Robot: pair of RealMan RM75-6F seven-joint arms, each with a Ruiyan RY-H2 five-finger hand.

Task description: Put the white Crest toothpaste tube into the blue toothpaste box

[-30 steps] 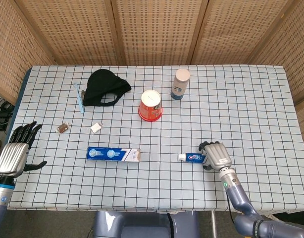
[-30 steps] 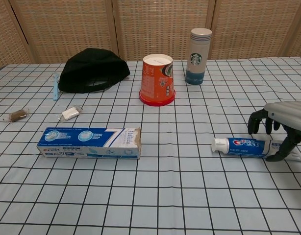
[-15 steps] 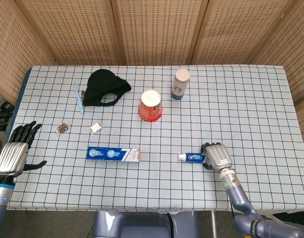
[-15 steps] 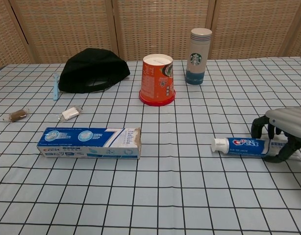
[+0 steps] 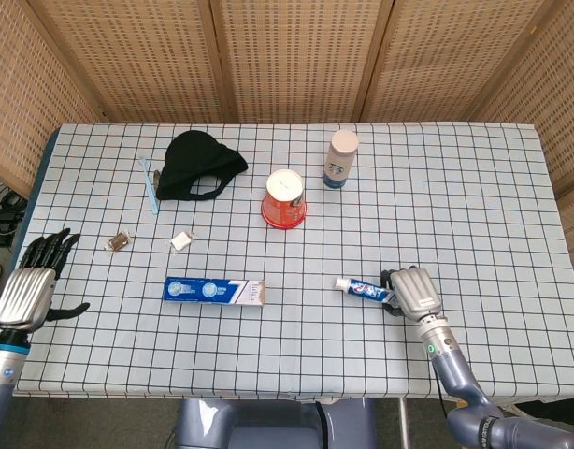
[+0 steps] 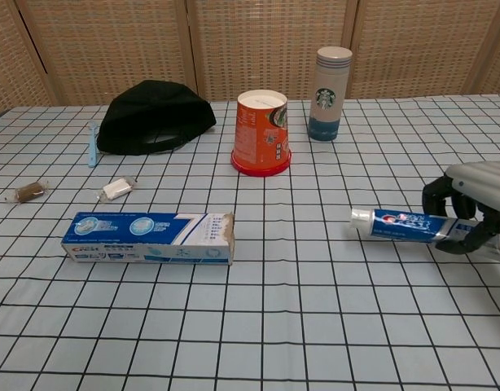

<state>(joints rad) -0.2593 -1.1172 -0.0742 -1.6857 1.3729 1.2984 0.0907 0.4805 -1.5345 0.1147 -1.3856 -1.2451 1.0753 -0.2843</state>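
White Crest tube near desk's front right, cap end pointing toward desk's left, tail end inside right hand. Fingers curled over and under tube; tube looks raised off the cloth at the held end. Blue toothpaste box flat near front edge, left of centre, well apart from tube, open brown end facing it. Left hand at front left corner, fingers spread, holding nothing. Orange cup, Starbucks bottle, black cap toward back edge.
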